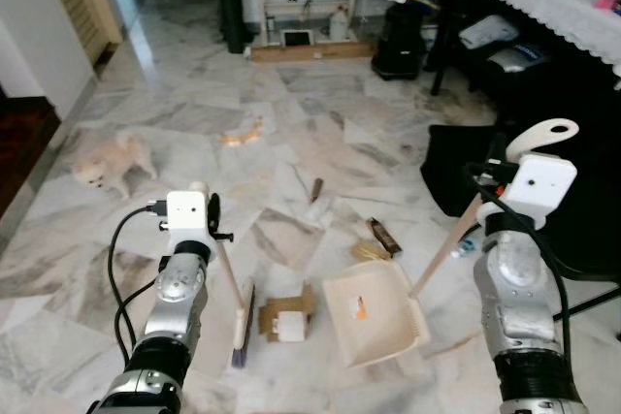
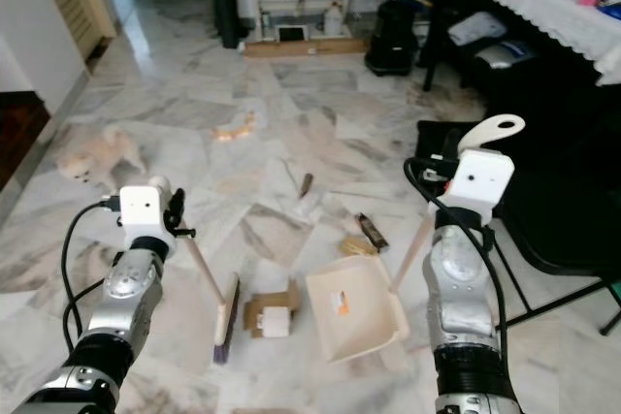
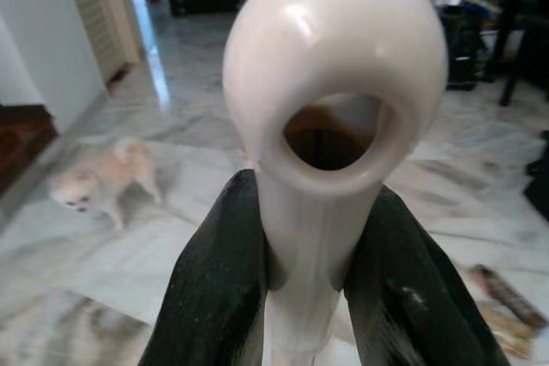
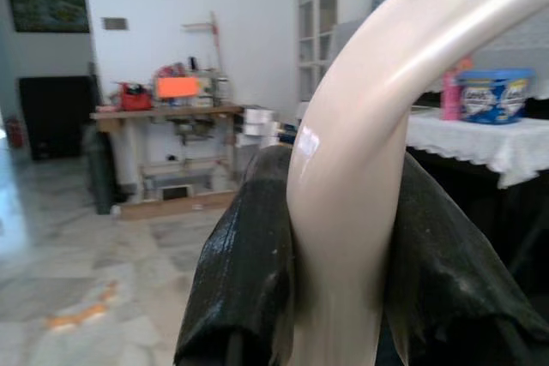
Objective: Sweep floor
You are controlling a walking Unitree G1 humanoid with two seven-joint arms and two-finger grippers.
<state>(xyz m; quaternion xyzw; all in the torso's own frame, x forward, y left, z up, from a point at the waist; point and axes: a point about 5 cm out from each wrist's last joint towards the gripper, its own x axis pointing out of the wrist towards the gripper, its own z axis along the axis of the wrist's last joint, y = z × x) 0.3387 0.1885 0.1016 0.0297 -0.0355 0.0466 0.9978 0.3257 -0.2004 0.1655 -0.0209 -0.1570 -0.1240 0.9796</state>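
Here, left fingers (image 3: 219, 289) clamping brush handle (image 3: 330, 126), right fingers (image 4: 249, 272) clamping dustpan handle (image 4: 377, 169)

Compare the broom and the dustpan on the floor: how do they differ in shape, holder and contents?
The broom ends in a narrow brush head; the dustpan is a wide open tray. The left pincer grips the broom's handle; the right pincer grips the dustpan's. The dustpan holds a small orange scrap; the broom carries nothing. Both are cream-coloured, on slanted handles.

Cream broom (image 1: 241, 321) angled, bristles on marble floor (image 1: 291, 133); cream dustpan (image 1: 374, 314) flat beside cardboard scrap (image 1: 284, 318).
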